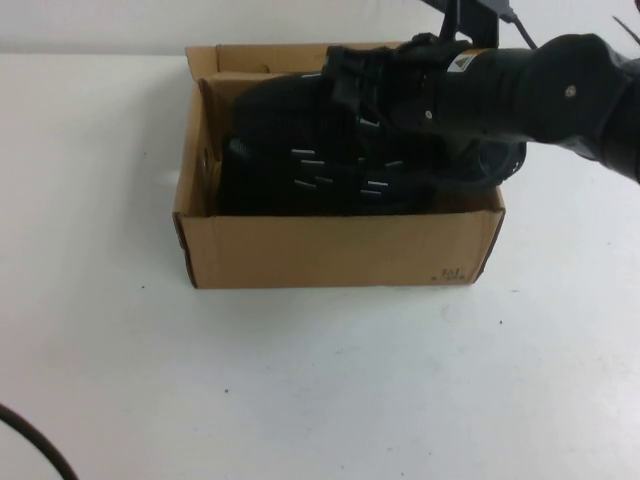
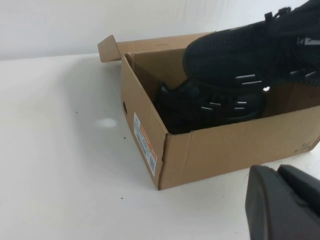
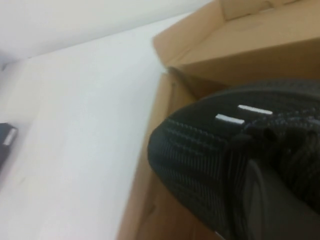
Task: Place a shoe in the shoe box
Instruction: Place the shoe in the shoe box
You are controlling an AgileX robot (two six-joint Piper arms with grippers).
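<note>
The right arm (image 1: 560,95) is chunky matte black with a couple of small silver screws and a little yellow warning sticker (image 1: 463,62). The right gripper (image 1: 375,100) is black too. The left gripper (image 2: 282,205) is just dark grey-black slabs.

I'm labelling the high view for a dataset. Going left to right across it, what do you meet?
Bare table → shoe box with the shoe held over it → right gripper, clamped on the shoe. The left gripper shows only in its wrist view.

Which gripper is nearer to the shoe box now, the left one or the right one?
The right. The right gripper is over the open shoe box, at the shoe. The left gripper stays outside the box, near its front wall.
</note>
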